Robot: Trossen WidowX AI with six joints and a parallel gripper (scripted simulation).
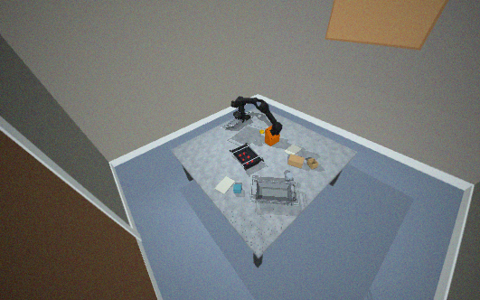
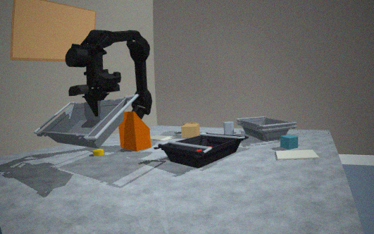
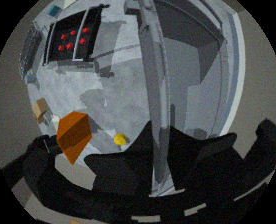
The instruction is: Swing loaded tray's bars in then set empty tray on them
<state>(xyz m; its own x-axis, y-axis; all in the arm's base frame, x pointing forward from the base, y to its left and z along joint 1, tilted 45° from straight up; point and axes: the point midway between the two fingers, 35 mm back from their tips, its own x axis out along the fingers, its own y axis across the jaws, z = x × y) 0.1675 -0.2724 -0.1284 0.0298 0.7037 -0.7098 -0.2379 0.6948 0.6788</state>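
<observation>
One grey tray (image 1: 235, 124) (image 2: 63, 140) (image 3: 181, 65), tilted: my gripper (image 1: 242, 117) (image 2: 96, 114) (image 3: 154, 123) clamped it above the counter (image 1: 199, 154) (image 2: 190, 197) (image 3: 119, 90), left of the black tray (image 1: 244, 151) (image 2: 197, 160) (image 3: 53, 42).

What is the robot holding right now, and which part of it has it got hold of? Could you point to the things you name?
A grey tray (image 2: 81, 135) (image 3: 189, 70), hanging tilted, held by its side wall near the rim.
</observation>
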